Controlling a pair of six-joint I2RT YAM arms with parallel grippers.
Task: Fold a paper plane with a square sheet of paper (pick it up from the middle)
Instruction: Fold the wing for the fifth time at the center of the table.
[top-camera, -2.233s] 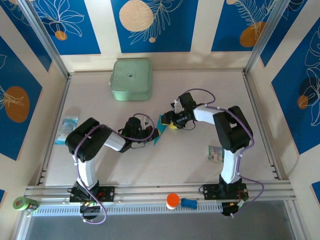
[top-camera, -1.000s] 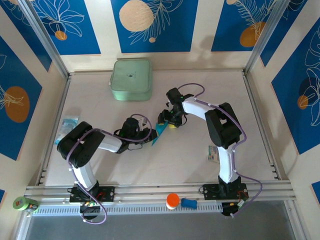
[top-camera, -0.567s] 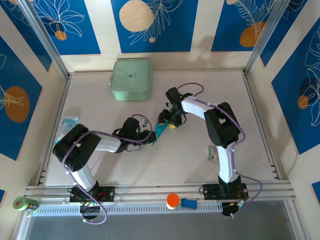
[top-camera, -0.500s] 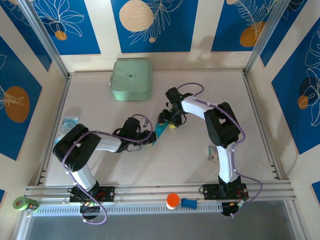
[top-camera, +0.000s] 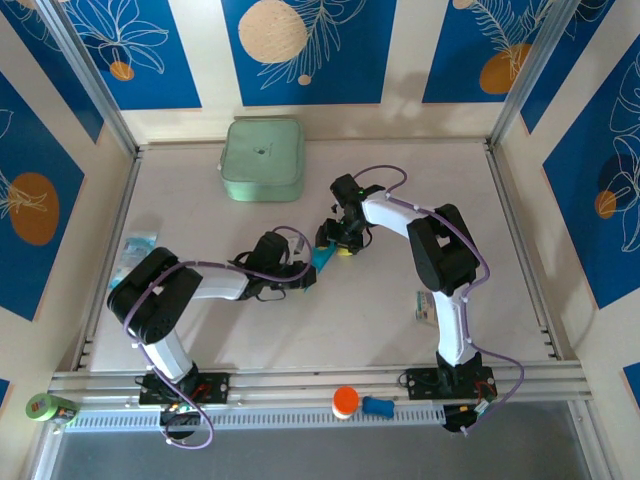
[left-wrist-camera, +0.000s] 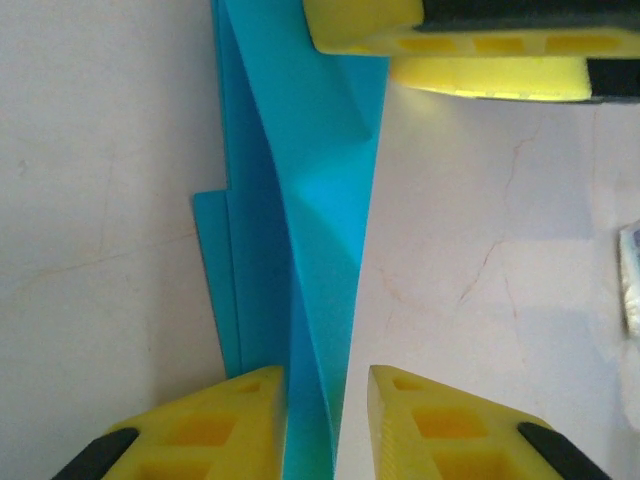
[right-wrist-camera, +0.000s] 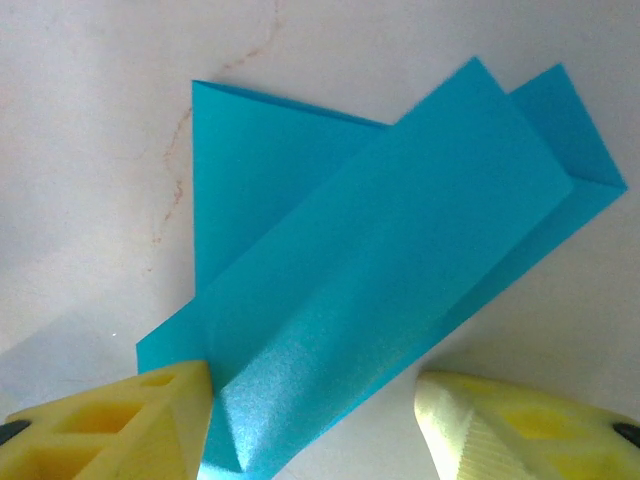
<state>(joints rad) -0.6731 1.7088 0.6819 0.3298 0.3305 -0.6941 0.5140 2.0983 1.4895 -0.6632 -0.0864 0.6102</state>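
While the half-folded paper plane (top-camera: 319, 258) lies mid-way across the desk (top-camera: 380, 310), our left hand (left-wrist-camera: 327, 372) at its seven o'clock and right hand (right-wrist-camera: 312, 372) at one o'clock straddle it, released; next, we judge, a wing crease needs pressing.

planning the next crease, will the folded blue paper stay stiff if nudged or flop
The folded paper is likely stiff lengthwise, given its stacked layers and sharp creases. It looks thin and light, so a nudge would probably slide it across the smooth table. Its top flap seems lifted and may spring open.
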